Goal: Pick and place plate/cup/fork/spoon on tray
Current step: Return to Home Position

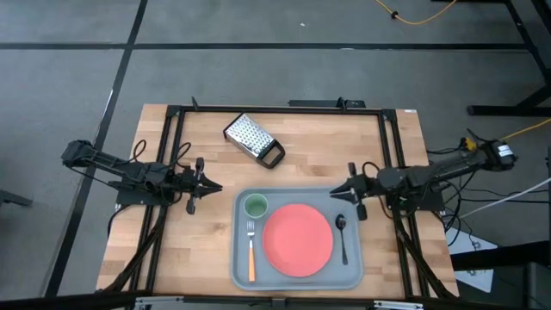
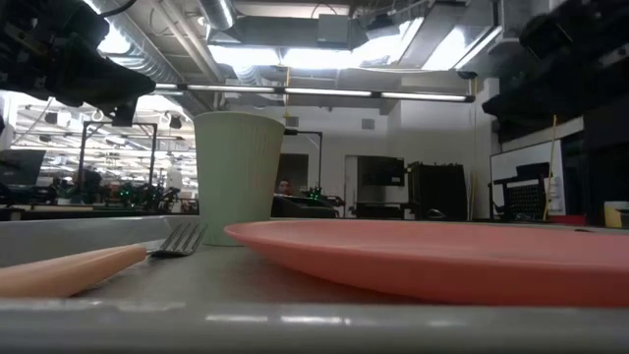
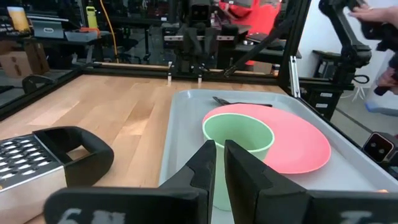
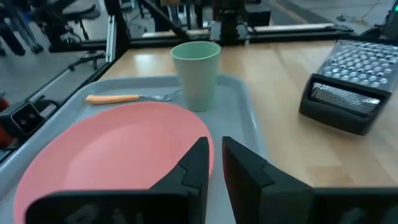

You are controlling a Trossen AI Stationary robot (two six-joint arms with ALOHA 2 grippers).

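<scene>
- Left hand (image 1: pixel 215 187) and right hand (image 1: pixel 335 193), the left shut, the right slightly open, both empty, flank the grey-blue rectangular tray (image 1: pixel 243 274); loading looks finished.
- Inside: round pink plate (image 1: pixel 297 240), green cup (image 1: pixel 255 206), orange-handled fork (image 1: pixel 250 251), dark metal spoon (image 1: pixel 343 237), laid as a setting.

A perforated metal box grater with a black handle (image 1: pixel 254 139) lies on its side on the light wooden plank desk (image 1: pixel 327 155), in the upper middle of the high frame, with its handle end toward the lower right. A black metal frame (image 1: pixel 275 109) edges the desk. Grey floor (image 1: pixel 69 77) crossed by dark lines surrounds it, and a yellow cable (image 1: pixel 422 19) curls at the upper right.
</scene>
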